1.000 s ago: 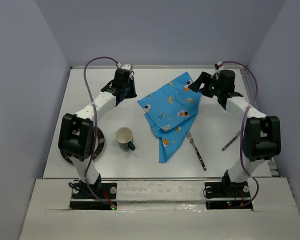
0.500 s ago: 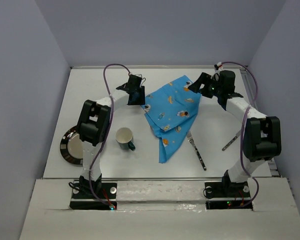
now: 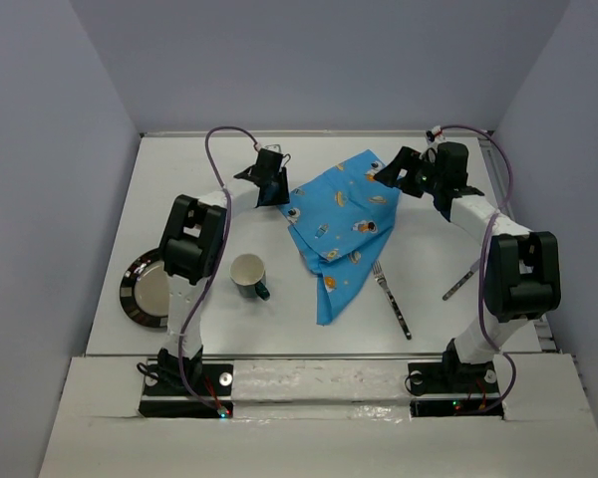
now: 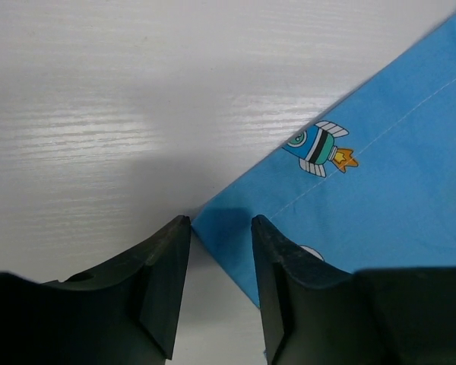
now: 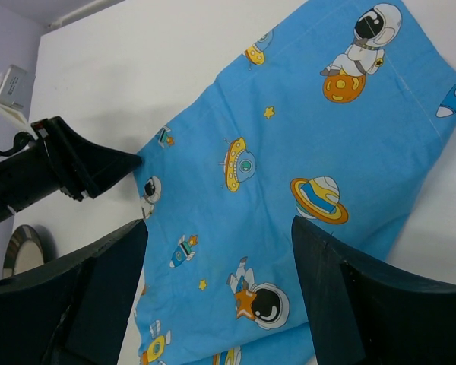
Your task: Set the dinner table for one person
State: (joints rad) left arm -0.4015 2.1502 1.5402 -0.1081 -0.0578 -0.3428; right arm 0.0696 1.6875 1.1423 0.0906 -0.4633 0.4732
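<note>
The dinner table (image 3: pixel 179 209) is a wide white top. On it lies a rumpled blue space-print cloth (image 3: pixel 341 221), partly folded over itself. My left gripper (image 3: pixel 270 187) is low at the cloth's left corner. In the left wrist view its jaws (image 4: pixel 220 224) stand open, with the corner of the cloth (image 4: pixel 365 175) lying between the tips, unclamped. My right gripper (image 3: pixel 392 171) hovers over the cloth's far right part. Its fingers (image 5: pixel 219 226) are spread wide above the cloth (image 5: pixel 289 152), holding nothing.
A cream cup (image 3: pixel 247 271) with a dark handle stands left of the cloth. A dark-rimmed metal plate (image 3: pixel 145 289) lies at the near left. A fork (image 3: pixel 391 297) lies beside the cloth's near tip, and a knife (image 3: pixel 460 282) is by the right arm.
My left arm came down to the cloth's left corner, its jaws opened wider, and the plate came into view. The right arm barely moved.
</note>
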